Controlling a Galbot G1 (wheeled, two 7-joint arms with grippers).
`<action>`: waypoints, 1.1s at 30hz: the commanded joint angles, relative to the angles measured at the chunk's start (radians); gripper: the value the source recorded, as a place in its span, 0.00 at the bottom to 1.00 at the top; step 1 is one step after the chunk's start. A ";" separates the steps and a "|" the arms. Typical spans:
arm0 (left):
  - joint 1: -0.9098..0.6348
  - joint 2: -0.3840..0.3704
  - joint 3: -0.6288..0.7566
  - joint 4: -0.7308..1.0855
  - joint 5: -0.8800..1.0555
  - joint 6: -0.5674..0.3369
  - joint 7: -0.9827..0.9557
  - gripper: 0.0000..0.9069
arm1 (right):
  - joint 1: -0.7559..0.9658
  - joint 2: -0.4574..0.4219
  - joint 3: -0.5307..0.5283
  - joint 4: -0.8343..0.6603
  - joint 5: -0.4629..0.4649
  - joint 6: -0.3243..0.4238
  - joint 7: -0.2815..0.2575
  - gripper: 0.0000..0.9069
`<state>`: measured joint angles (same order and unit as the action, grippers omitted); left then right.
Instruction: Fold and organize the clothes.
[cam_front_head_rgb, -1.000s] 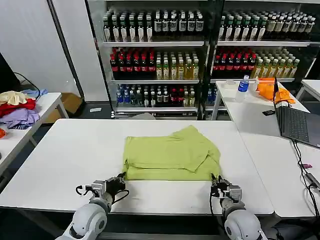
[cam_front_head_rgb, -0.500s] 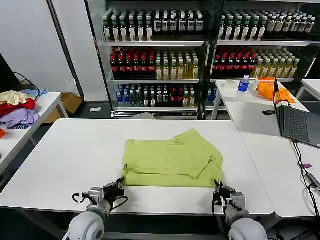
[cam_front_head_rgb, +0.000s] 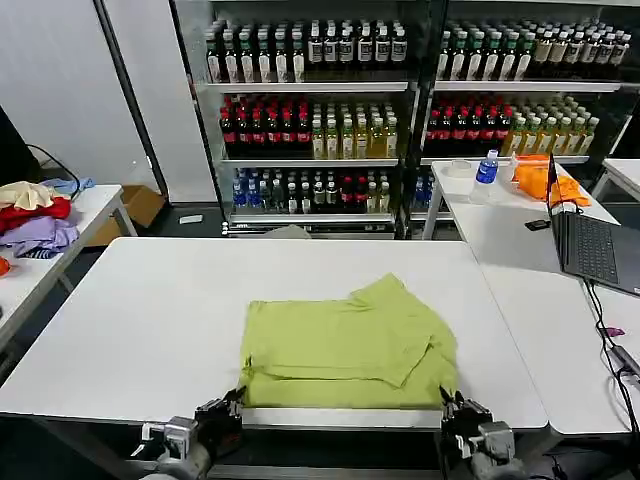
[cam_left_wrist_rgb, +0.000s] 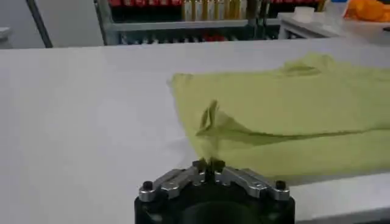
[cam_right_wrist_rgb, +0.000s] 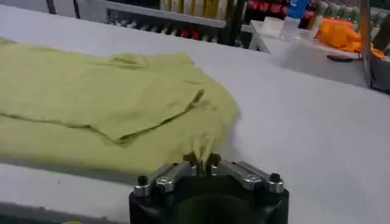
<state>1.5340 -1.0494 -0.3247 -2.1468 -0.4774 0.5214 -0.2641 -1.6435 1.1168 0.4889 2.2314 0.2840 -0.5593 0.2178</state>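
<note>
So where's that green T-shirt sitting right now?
In the head view the T-shirt lies half-folded on the white table, at its near edge, right of centre. The left end effector and the right end effector pinch its near corners.

Bright even light, soft shadows, mild blur

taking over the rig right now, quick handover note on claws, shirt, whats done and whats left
Left claw: shut on the near left corner of the shirt, at the table's front edge.
Right claw: shut on the near right corner, same edge.
Shirt: lying partly folded on the white table, near hem at the front edge, both corners pinched.
Done: shirt doubled over once, one flap lying on top.
Left: finish the fold, smooth it and set it down tidy, then let go.
</note>
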 joint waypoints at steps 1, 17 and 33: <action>0.012 0.043 -0.015 -0.047 0.001 0.000 -0.001 1.00 | -0.044 -0.009 0.039 0.055 -0.024 0.042 -0.017 1.00; -0.528 0.120 0.093 0.263 -0.270 0.030 -0.087 1.00 | 0.602 -0.039 -0.204 -0.340 0.155 -0.019 0.047 1.00; -0.868 -0.030 0.331 0.626 -0.257 0.055 -0.108 1.00 | 1.021 0.079 -0.376 -0.851 0.236 -0.018 0.044 1.00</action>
<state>0.9213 -1.0036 -0.1411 -1.7751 -0.7171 0.5682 -0.3627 -0.8948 1.1401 0.2128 1.6921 0.4785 -0.5739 0.2594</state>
